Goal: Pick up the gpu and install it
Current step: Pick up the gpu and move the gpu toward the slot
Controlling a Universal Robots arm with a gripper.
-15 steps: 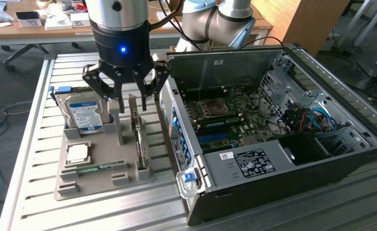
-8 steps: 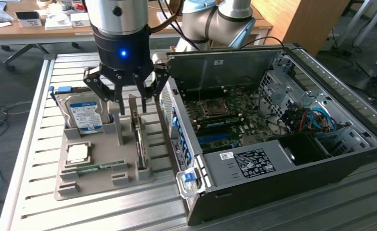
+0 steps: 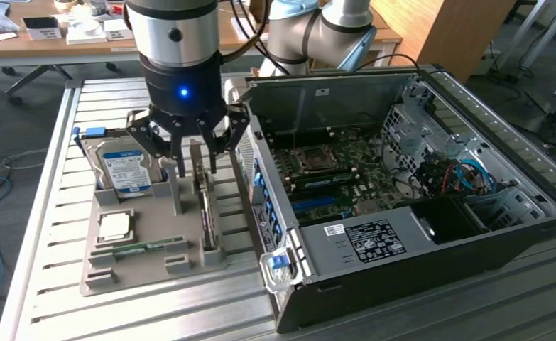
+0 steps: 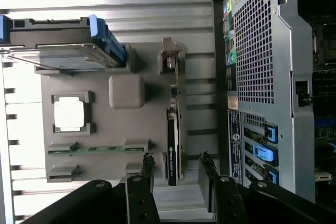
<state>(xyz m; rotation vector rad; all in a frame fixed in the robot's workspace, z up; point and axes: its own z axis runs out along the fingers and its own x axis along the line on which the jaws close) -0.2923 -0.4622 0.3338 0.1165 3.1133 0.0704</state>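
ribbed dull-sheened metal table point(image 3: 41, 213), matt grey plastic tray point(image 3: 135, 273), shiny silver metal hard drive point(image 3: 121, 167) with a paper sticker in the tray, smooth black gpu point(image 4: 172, 145) in the tray, matt black gripper point(image 4: 177, 158) above the tray, dark matt metal computer case point(image 3: 505, 249) beside the tray

Inventory, by count:
- slatted metal table point(image 3: 164, 312): 1
- grey parts tray point(image 3: 135, 273): 1
- hard drive point(image 3: 121, 167), blue-and-white label: 1
- processor chip point(image 3: 115, 226): 1
- green RAM stick point(image 3: 150, 247): 1
- gpu point(image 3: 204, 206): 1
- open computer case point(image 3: 505, 234): 1
- gripper point(image 3: 194, 167): 1, with 2 fingers point(image 4: 207, 169)
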